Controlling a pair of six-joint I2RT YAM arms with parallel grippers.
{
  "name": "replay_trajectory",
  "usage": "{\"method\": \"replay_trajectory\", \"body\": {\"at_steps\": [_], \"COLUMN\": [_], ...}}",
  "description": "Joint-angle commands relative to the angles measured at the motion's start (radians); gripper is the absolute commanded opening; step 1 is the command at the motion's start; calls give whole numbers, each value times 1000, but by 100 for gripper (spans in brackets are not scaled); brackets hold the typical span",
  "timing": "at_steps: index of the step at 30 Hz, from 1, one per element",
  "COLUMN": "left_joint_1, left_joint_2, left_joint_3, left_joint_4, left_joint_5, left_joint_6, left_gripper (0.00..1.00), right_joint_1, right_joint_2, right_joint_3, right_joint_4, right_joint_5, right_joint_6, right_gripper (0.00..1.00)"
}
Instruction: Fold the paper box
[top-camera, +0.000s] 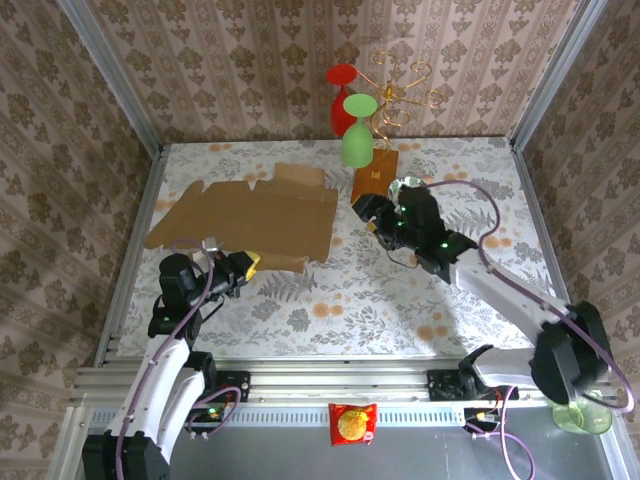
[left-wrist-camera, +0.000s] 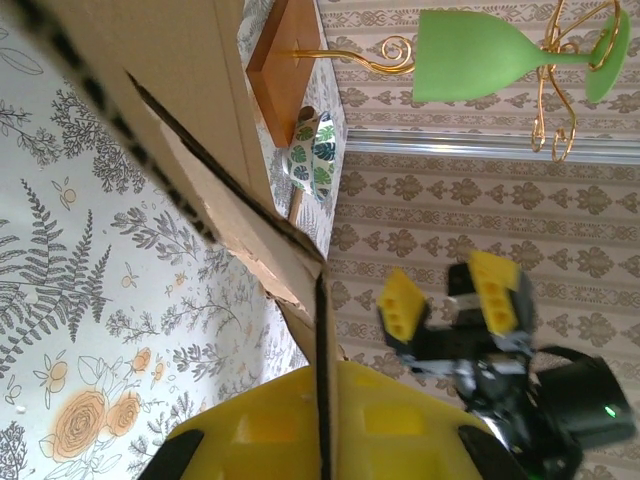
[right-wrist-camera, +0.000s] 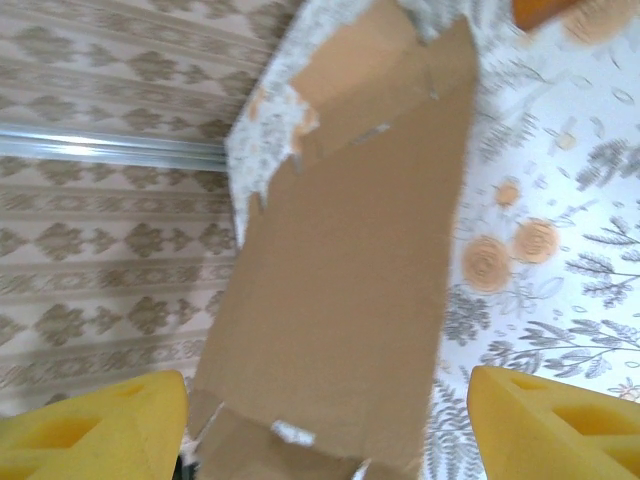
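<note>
The paper box (top-camera: 250, 215) is a flat tan cardboard sheet with flaps, lying at the back left of the floral table. My left gripper (top-camera: 243, 266) is at its near edge. In the left wrist view the yellow pads (left-wrist-camera: 250, 430) close on the sheet's thin edge (left-wrist-camera: 322, 330), and the paper box (left-wrist-camera: 190, 110) rises away from them. My right gripper (top-camera: 375, 215) hovers just right of the sheet, open. In the right wrist view its fingers (right-wrist-camera: 90, 425) stand wide apart with the paper box (right-wrist-camera: 350, 260) ahead, untouched. My right gripper (left-wrist-camera: 455, 300) also shows open across the cardboard.
A gold wire stand on an orange-brown base (top-camera: 375, 175) holds a red glass (top-camera: 342, 95) and a green glass (top-camera: 358, 130) at the back centre. A leaf-patterned cup (left-wrist-camera: 312, 150) lies beside the base. A snack packet (top-camera: 352, 423) rests on the front frame.
</note>
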Motion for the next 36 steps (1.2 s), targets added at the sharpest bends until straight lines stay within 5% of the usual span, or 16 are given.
{"method": "replay_trajectory", "body": {"at_steps": [1, 7, 23, 30, 33, 36], "left_joint_1": [-6, -10, -27, -38, -37, -37], "left_joint_2": [-18, -25, -20, -19, -50, -119], "left_joint_3": [5, 8, 5, 5, 36, 148], "left_joint_4": [-17, -30, -27, -26, -69, -256], "left_joint_5": [-11, -13, -32, -33, -33, -99], "left_joint_6": [-1, -1, -1, -4, 11, 112], "left_gripper": [0, 0, 0, 1, 27, 36], "right_joint_1": [-2, 5, 62, 66, 78, 97], "right_joint_2": [128, 345, 601, 572, 502, 430], "right_joint_3": [-28, -15, 108, 156, 204, 266], "right_joint_4": [236, 461, 443, 314, 108, -90], "right_joint_5": [-50, -102, -115, -55, 8, 75], "right_joint_6": [141, 286, 363, 259, 121, -15], "right_gripper": [74, 66, 49, 0, 0, 0]}}
